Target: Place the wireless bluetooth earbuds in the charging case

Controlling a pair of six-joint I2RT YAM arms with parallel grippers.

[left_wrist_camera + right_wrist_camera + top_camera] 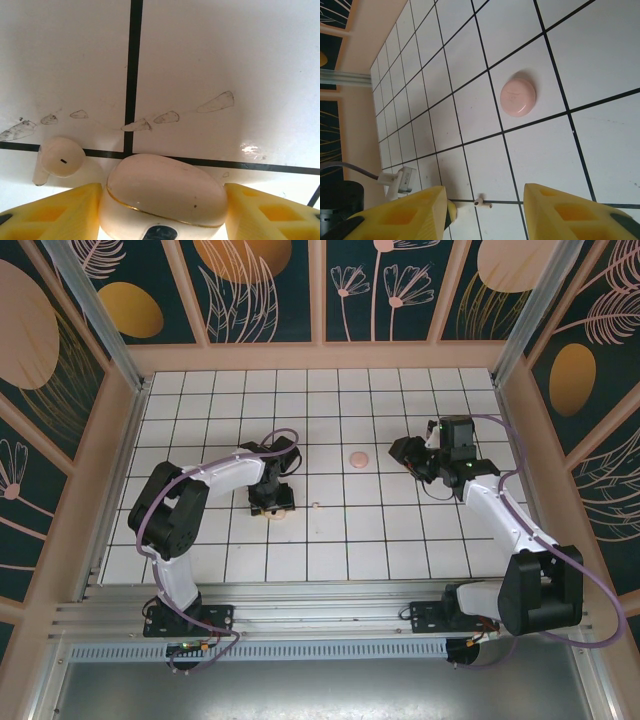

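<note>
Top external view. Looks down on a white tiled table floor point(400, 540) ruled with black grid lines and boxed in by dark floral walls.

Left arm point(175, 510), white and black, bent in from 7 o'clock. Left gripper point(272, 502) pointing down at about 8 o'clock from the floor's centre. Right arm point(500, 510) reaching in from 5 o'clock. Right gripper point(405, 453) held above the tiles at about 3 o'clock from centre, aimed toward 9 o'clock.

Left wrist view: yellow fingers point(55, 215) pressed against both sides of the charging case point(162, 192), pinching it. Case cream-pink, rounded, ringed by a thin gold seam.

Right wrist view: yellow fingers point(410, 215) part open, nothing between them.

Salmon-pink round disc point(357, 457), flat on the tiles just off centre toward 2 o'clock, between the two grippers and apart from both.

Wireless bluetooth earbud point(316, 506), tiny and whitish with a short stem, lying on a grid line at 6 o'clock from centre and 3 o'clock from the case, outside it.

Left wrist view again: an earbud point(60, 159) on a grid line just beside the case, at 9 o'clock in that frame. Cannot tell whether the same one.
</note>
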